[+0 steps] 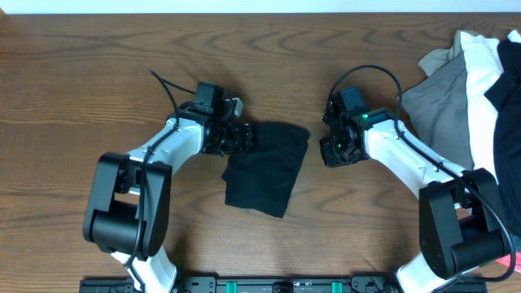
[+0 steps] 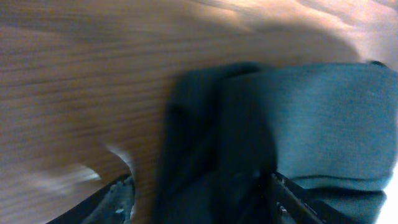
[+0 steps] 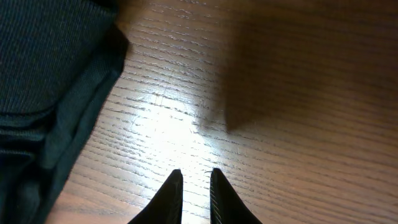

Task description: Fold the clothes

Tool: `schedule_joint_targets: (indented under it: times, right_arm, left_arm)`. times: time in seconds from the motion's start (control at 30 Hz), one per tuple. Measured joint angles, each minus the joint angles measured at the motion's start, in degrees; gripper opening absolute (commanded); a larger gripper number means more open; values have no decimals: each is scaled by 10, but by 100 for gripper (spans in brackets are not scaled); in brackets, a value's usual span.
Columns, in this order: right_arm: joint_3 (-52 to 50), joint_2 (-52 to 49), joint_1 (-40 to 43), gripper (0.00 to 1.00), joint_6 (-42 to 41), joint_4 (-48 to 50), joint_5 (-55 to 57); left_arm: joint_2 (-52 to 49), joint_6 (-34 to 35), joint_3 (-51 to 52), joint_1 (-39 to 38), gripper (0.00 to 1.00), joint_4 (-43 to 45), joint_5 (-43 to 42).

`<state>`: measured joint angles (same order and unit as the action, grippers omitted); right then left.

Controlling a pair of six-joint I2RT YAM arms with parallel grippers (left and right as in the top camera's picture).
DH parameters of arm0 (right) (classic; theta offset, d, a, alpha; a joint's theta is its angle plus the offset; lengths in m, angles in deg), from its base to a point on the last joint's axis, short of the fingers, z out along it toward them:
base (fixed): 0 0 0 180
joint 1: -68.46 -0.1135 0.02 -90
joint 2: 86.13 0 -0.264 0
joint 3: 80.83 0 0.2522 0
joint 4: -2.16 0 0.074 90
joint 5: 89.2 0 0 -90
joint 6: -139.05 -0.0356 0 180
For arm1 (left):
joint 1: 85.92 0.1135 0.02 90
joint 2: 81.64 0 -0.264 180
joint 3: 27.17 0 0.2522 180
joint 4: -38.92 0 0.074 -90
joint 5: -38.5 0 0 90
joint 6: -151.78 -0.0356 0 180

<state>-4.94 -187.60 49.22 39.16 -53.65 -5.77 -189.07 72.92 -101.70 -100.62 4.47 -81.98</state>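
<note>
Left fingers are standing spread across the left edge of a folded black garment lying in the middle of the desk, while right fingers are hovering nearly closed and empty just beside it. More clothes are lying heaped at the desk's right edge.

No lettering, label, brand mark or number can be read in any view. The folded black garment at the centre of the wooden surface shows only plain cloth, as do the heaped clothes at 3 o'clock.
</note>
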Motion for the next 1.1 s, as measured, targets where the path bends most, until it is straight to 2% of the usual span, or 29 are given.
schedule_joint_targets:
  times: [0.1, 0.17, 0.23, 0.27, 0.47, 0.6, 0.83, 1.1]
  right_arm:
    - [0, 0, 0, 15, 0, 0, 0]
    - [0, 0, 0, 15, 0, -1, 0]
    - [0, 0, 0, 15, 0, -1, 0]
    - [0, 0, 0, 15, 0, -2, 0]
    - [0, 0, 0, 15, 0, -5, 0]
    - [0, 0, 0, 15, 0, -6, 0]
    - [0, 0, 0, 15, 0, -10, 0]
    - [0, 0, 0, 15, 0, -18, 0]
  left_arm:
    - [-12, -19, -1, -1, 51, -3, -55]
    - [-19, -31, -1, -1, 34, -10, -78]
    - [-25, -41, 0, -1, 10, -14, -92]
    - [-28, -46, 0, -1, 6, -17, -102]
    - [-28, -69, 1, 8, 6, -19, -116]
    - [-19, -71, 4, 43, 6, -29, -100]
    - [15, -60, 5, 200, 6, -21, -13]
    - [17, -14, 5, 385, 6, 49, 61]
